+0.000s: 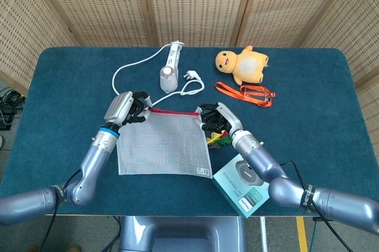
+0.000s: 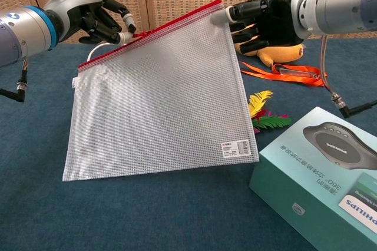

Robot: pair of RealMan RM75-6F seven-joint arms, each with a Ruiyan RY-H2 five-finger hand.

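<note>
A clear mesh pouch (image 1: pixel 164 147) with a red zipper along its top edge hangs between both hands, its lower edge near the table (image 1: pixel 59 86). My left hand (image 1: pixel 126 109) pinches the zipper's red pull, partway along the top edge. Gripping the upper right corner is my right hand (image 1: pixel 217 119), seen raised in the chest view (image 2: pixel 265 18). The pouch (image 2: pixel 159 103) is stretched flat and tilted, with the right corner higher. A small label sits near its lower right corner.
Coloured feathers (image 2: pixel 265 112) lie just right of the pouch, beside a teal Philips box (image 2: pixel 324 171) at the front right. Behind lie an orange lanyard (image 1: pixel 246 93), a yellow plush (image 1: pixel 246 64) and a white handheld device (image 1: pixel 169 74) with its cable.
</note>
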